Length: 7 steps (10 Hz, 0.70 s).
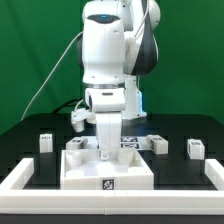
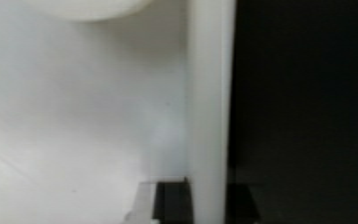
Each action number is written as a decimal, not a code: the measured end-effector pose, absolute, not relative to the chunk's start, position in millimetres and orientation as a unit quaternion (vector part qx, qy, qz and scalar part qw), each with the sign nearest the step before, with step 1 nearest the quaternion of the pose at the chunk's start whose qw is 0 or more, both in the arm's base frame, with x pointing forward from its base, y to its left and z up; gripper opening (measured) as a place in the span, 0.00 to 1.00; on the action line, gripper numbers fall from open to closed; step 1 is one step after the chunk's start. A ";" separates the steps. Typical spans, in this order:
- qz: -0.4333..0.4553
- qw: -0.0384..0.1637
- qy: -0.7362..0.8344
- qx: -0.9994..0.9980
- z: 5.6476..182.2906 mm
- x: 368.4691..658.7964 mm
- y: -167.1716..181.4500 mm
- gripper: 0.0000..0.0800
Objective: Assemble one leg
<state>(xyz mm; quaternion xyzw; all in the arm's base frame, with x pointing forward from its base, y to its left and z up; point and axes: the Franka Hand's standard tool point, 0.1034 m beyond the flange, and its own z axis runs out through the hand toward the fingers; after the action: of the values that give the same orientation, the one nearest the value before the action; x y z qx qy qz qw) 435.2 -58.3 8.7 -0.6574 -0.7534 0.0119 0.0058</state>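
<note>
My gripper (image 1: 107,152) reaches straight down onto the large white square rimmed panel (image 1: 135,172) at the middle front of the table. In the wrist view the two dark fingers (image 2: 171,203) stand on either side of the panel's raised rim (image 2: 208,110) with no gap showing, so the gripper (image 2: 208,205) looks shut on that rim. Small white tagged legs lie apart from it on the black table: one at the exterior view's left (image 1: 45,142), one right of the gripper (image 1: 158,145), one further right (image 1: 195,148). Another small white block (image 1: 76,146) sits by the panel's left corner.
The marker board (image 1: 130,142) lies just behind the gripper. A low white wall (image 1: 22,178) runs along the table's front and sides. A green backdrop stands behind the arm. In the wrist view, black table (image 2: 309,110) lies beyond the rim.
</note>
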 end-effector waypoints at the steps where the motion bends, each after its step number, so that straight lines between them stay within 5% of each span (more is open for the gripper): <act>1: 0.011 0.006 -0.741 -0.671 8.6 435.5 -54.0 0.07; 7: -0.004 0.009 -0.705 -0.709 8.9 463.0 31.7 0.07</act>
<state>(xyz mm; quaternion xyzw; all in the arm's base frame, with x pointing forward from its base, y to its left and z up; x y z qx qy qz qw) 463.0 31.7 8.9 -0.7093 -0.7049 -0.0035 0.0093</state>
